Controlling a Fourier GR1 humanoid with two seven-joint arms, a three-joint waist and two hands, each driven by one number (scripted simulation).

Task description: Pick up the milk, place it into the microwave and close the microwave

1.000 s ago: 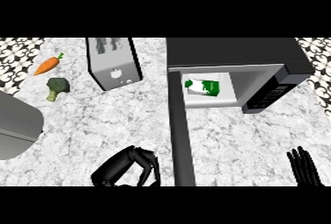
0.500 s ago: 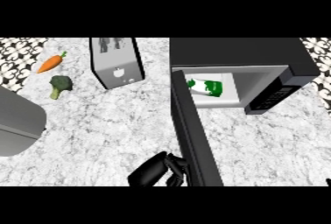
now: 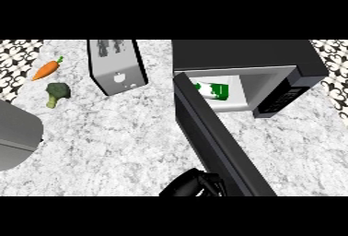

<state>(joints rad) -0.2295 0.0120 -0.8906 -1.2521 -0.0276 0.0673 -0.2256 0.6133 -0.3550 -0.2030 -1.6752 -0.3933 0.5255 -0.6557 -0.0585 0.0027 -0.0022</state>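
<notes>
The milk [image 3: 215, 90] lies inside the microwave [image 3: 272, 55], at the far right part of the table [image 3: 122, 133]. The microwave door [image 3: 217, 143] is partly open. The left hand [image 3: 194, 184] touches the door near the table's near edge, with curled fingers holding nothing. The right hand is not visible.

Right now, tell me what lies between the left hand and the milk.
In the head view, the open microwave door stands between the left hand and the milk inside the microwave.
</notes>
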